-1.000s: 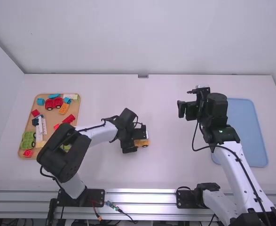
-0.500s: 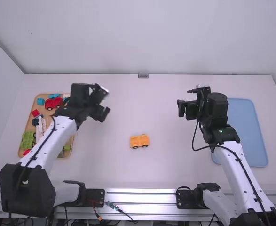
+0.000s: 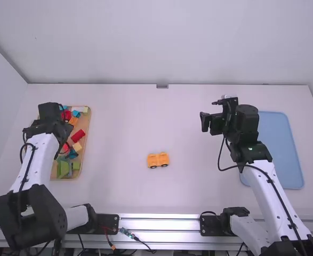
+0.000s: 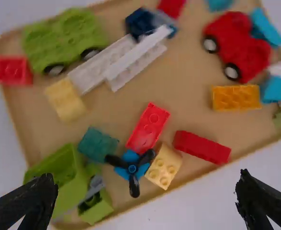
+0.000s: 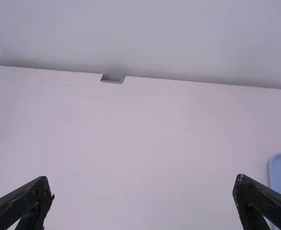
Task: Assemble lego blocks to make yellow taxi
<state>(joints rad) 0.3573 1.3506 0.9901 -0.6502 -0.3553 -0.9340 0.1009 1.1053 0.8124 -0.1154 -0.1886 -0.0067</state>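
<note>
Left gripper hung open over the bricks, base on the table

The orange base stood upright on its wheels, well apart from both trays, likely because mid-table gave room for building and lay between the two arms. Over the wooden tray, the left gripper's fingers were spread wide with nothing between them, a posture that suited choosing and straddling the next part. Below lay an orange brick, a cream brick touching a blue propeller piece, and a yellow brick by the white pieces. Fetching a body or roof part seemed the step in hand; close neighbours could be nudged in the grasp.

The right gripper was wide open and empty too, held above the table near the blue tray, probably to keep the building spot free. The taxi looked only partly made.
</note>
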